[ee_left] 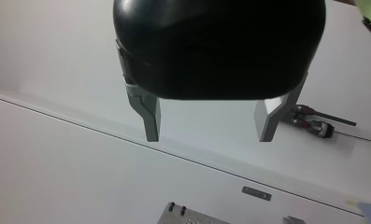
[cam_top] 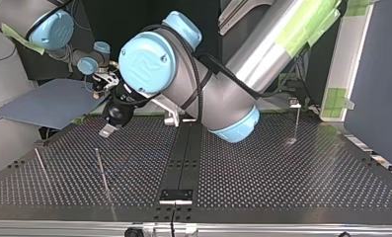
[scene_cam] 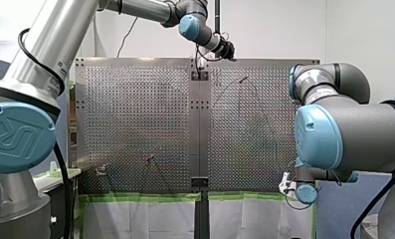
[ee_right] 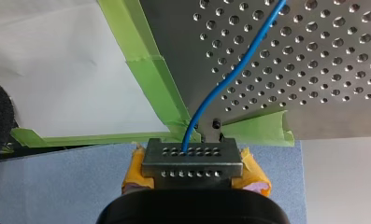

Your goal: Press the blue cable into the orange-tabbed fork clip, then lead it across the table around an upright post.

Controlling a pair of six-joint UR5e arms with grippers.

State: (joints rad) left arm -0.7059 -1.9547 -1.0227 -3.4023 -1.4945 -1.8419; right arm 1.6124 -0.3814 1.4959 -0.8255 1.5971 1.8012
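Note:
The blue cable point(ee_right: 239, 70) runs from my right gripper point(ee_right: 192, 161) out over the perforated table point(ee_right: 314, 70). The yellow pads point(ee_right: 253, 175) are shut on the cable at a small metal block, just off the table's taped corner. This gripper also shows in the front view point(scene_cam: 286, 183) and the top view point(cam_top: 103, 80). My left gripper point(ee_left: 209, 135) is open and holds nothing; it hangs above the table's far edge point(scene_cam: 230, 51), with its metal fingers point(cam_top: 106, 131) pointing down. Thin upright posts point(cam_top: 102, 170) point(cam_top: 297, 121) stand on the table. I cannot make out the orange-tabbed clip.
A blue-grey board point(cam_top: 50, 101) lies beside the table under my right gripper. Green tape point(ee_right: 150, 79) lines the table's edge. A black strip point(cam_top: 183, 153) splits the table down its middle. Another post point(cam_top: 39, 163) stands at the top view's left.

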